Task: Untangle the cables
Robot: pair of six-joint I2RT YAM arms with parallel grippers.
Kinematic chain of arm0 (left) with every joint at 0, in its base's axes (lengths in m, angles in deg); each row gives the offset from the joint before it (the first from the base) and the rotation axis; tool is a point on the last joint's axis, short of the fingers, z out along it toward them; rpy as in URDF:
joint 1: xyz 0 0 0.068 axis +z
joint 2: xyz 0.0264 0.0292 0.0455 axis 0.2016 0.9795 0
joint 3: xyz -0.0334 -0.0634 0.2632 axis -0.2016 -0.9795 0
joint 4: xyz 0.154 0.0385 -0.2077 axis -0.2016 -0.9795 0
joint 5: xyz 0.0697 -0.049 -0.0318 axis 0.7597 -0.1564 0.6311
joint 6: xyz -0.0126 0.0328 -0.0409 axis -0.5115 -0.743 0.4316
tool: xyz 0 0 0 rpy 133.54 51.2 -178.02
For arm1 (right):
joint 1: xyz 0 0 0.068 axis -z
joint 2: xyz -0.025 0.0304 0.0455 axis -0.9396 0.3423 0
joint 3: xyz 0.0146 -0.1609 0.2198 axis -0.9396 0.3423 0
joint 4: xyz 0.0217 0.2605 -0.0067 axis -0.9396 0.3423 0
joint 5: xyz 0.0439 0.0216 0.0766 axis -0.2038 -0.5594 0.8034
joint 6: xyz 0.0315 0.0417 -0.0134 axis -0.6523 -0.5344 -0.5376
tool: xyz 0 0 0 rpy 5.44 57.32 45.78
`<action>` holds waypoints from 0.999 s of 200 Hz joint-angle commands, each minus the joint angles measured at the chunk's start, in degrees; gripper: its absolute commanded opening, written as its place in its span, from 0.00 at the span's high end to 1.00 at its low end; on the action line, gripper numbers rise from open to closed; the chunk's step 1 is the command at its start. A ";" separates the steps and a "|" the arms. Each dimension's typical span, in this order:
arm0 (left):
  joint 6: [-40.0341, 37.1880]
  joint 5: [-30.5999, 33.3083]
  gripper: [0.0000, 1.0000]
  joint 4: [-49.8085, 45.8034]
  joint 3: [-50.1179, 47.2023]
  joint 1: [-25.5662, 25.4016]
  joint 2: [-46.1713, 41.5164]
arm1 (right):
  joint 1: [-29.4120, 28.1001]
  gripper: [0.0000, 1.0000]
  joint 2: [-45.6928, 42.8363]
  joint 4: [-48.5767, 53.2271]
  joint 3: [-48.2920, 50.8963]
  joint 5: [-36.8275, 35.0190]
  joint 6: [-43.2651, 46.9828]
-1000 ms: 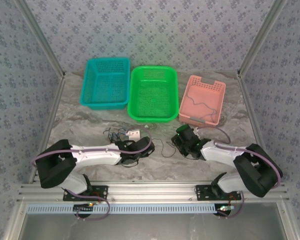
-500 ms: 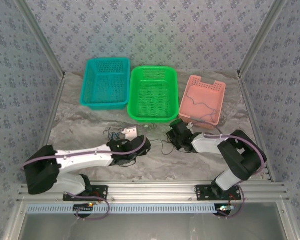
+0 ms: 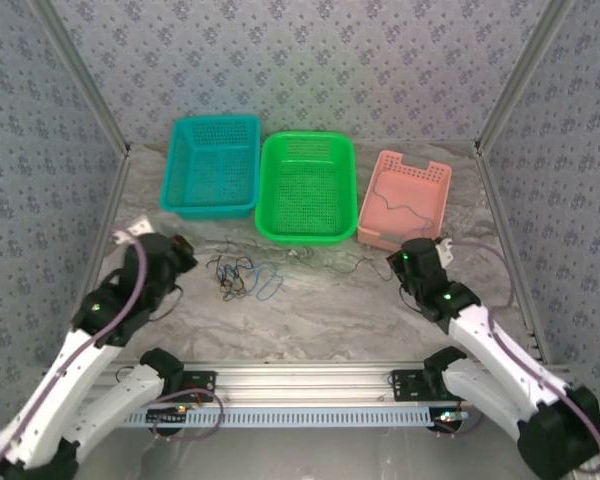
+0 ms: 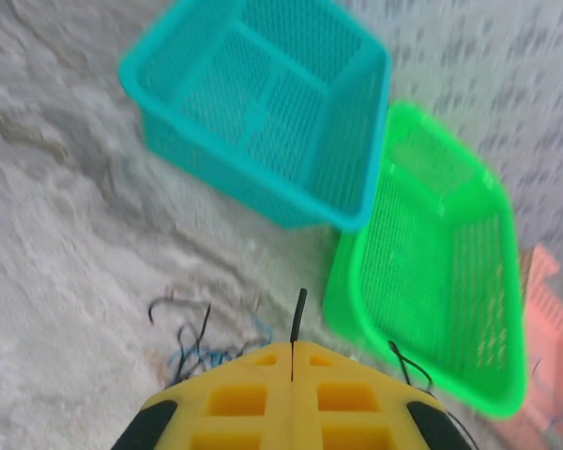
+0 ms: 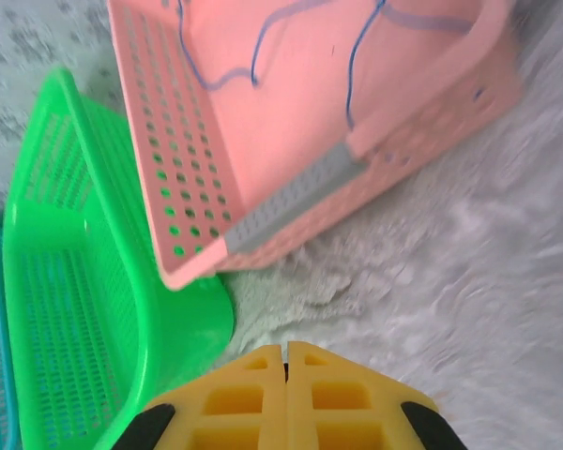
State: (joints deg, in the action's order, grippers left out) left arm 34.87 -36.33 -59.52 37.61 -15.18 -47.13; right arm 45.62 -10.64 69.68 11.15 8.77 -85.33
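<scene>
With the left gripper (image 4: 292,354) pinching a black cable (image 4: 298,311) and the right gripper (image 5: 284,356) clenched, hold unclear, part them quickly to loosen the tangle (image 3: 242,278)

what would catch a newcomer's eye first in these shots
A row of bright baskets at the back of the table: teal basket left, green basket middle, pink basket right, with a blue wire lying in it. In front of them lies a small tangle of cables. The left gripper is shut on a black wire.
</scene>
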 commanded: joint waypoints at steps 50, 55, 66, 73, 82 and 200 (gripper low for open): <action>-6.46 -32.46 1.00 10.80 24.62 29.23 23.26 | -19.81 1.00 11.34 -3.77 -15.47 4.22 28.64; -5.95 -32.80 1.00 11.15 26.67 30.13 25.39 | -22.50 1.00 13.51 -3.81 -17.65 3.38 29.96; -4.62 -32.86 1.00 12.81 30.80 31.66 29.57 | -27.30 1.00 18.21 -4.30 -21.81 2.55 32.43; -3.13 -32.09 1.00 14.31 32.76 32.32 31.63 | -29.73 1.00 20.94 -5.02 -24.06 2.61 33.41; -1.21 -29.99 1.00 16.75 34.58 32.87 34.00 | -32.08 1.00 25.02 -6.13 -26.54 2.78 33.90; 8.27 -32.70 1.00 55.17 43.47 32.50 69.23 | -23.63 1.00 75.83 -20.51 -75.59 27.01 35.63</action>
State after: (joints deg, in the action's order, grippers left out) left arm 42.19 -66.69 -13.01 76.97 18.20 16.58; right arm 17.82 57.59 52.96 -56.98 29.17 -48.87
